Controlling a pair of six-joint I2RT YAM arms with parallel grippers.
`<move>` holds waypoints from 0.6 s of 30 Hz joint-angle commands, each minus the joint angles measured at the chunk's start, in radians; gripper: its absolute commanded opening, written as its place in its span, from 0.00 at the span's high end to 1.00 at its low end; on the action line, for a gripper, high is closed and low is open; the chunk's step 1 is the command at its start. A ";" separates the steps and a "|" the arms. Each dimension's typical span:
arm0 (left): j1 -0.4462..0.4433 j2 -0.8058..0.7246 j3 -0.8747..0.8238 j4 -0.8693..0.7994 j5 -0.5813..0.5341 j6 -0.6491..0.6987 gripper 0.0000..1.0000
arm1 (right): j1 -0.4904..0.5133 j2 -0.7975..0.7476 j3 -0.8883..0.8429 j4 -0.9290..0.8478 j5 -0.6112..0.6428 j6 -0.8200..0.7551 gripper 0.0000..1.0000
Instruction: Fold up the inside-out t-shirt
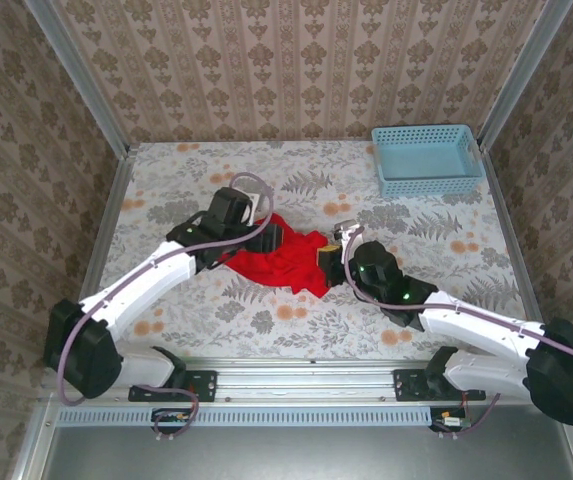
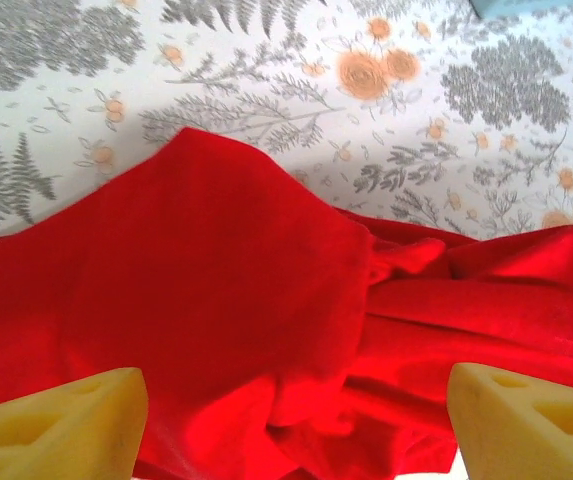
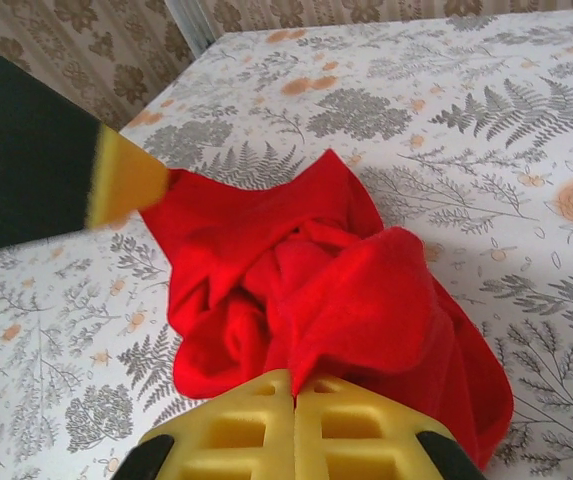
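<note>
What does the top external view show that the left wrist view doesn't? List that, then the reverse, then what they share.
Top external, not left wrist: the left arm, the right arm, the right claw at the right edge of the crumpled t-shirt, and the patterned walls. Left wrist, not top external: the cloth's folds close up, lying between the widely parted yellow fingers of the left claw. Shared: the red t-shirt, the left claw over it, and the floral table.
</note>
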 commanded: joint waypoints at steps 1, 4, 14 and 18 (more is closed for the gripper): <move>-0.015 0.087 0.026 0.002 0.014 0.053 0.22 | 0.010 -0.031 0.014 0.039 -0.020 -0.004 1.00; -0.026 0.152 0.057 -0.001 0.009 0.055 0.23 | 0.026 -0.045 0.019 0.031 -0.023 -0.011 1.00; 0.085 0.193 0.050 -0.008 -0.087 -0.019 0.74 | 0.043 -0.148 0.003 -0.081 0.101 -0.073 1.00; 0.136 0.171 0.055 0.016 -0.011 -0.015 0.95 | 0.013 -0.165 0.026 -0.131 0.113 -0.077 1.00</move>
